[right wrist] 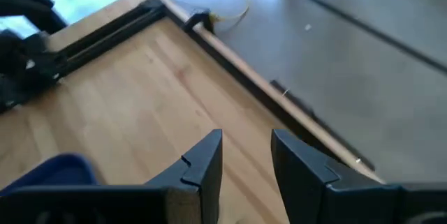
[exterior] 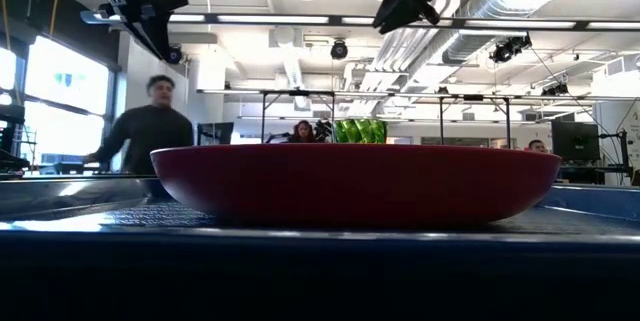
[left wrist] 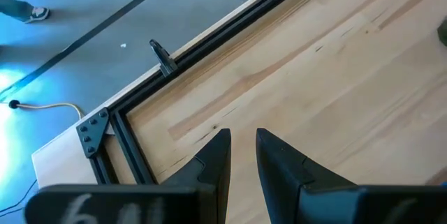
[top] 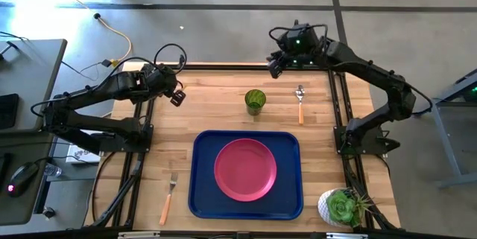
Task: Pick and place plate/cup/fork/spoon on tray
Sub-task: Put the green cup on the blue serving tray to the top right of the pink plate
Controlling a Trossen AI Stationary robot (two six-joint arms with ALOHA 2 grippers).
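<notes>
Two tools empty | left tool (top: 177, 97) fingers slightly apart, right tool (top: 274, 66) fingers parted | plate (top: 245, 169) on tray (top: 203, 194) | cup (top: 255, 101), spoon (top: 300, 102), fork (top: 168, 197) on counter (top: 216, 105)

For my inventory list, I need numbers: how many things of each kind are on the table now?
Plate: 1
Cup: 1
Fork: 1
Spoon: 1
Tray: 1
Potted succulent: 1
Total: 6

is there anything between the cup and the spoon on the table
No. In the high view the cup and the spoon lie side by side beyond the tray, with only bare wood between them.
</notes>
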